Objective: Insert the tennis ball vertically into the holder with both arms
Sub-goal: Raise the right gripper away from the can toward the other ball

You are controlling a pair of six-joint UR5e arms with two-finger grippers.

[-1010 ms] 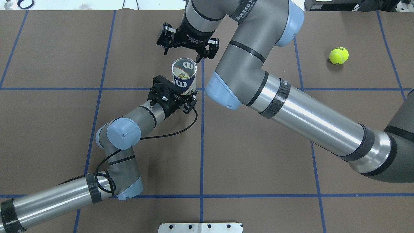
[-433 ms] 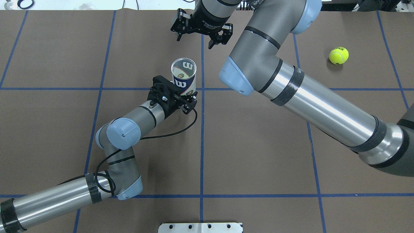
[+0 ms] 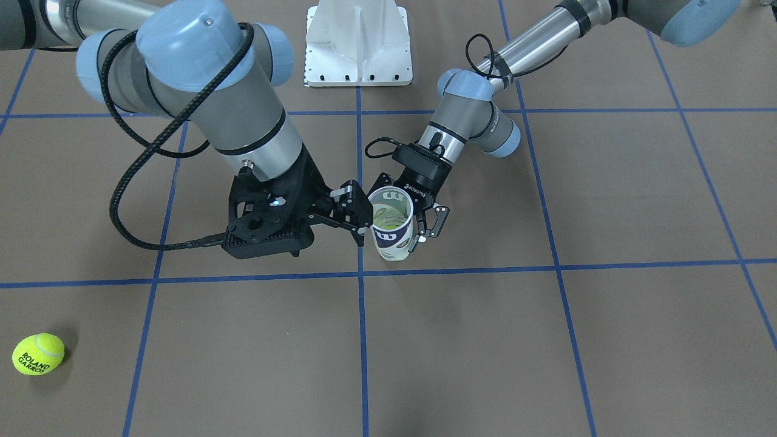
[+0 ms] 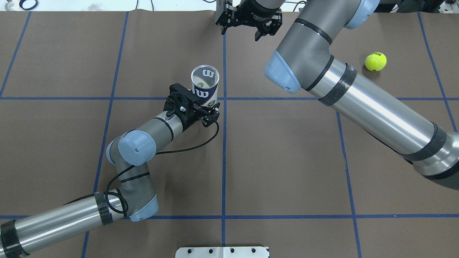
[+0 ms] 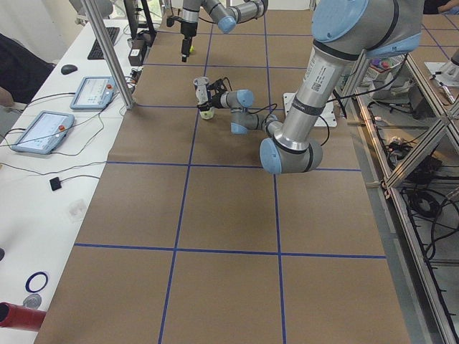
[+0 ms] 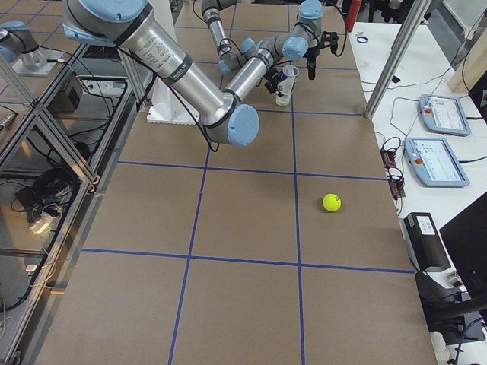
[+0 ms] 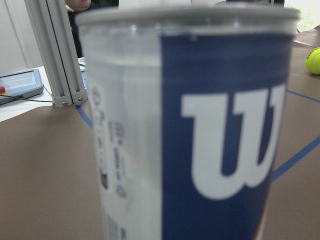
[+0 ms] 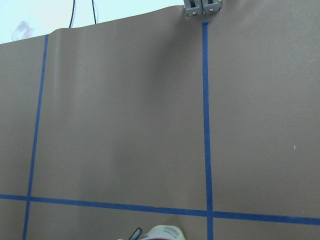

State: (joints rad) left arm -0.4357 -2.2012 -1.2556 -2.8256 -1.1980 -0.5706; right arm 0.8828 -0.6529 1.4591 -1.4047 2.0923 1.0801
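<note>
Backed off since a second ago from above the clear plastic tennis-ball can with navy-and-white label [image 4: 204,84], the right fingers [image 4: 266,30] hang spread and empty near the far edge of the brown paper-covered desk [image 4: 287,161]. That can stands upright mid-desk, the left fingers [image 4: 211,114] opened around it low down. Something yellow-green shows inside, probably a ball already in. I count one can, one loose yellow tennis ball [image 4: 375,61] well apart, and two arms.
</note>
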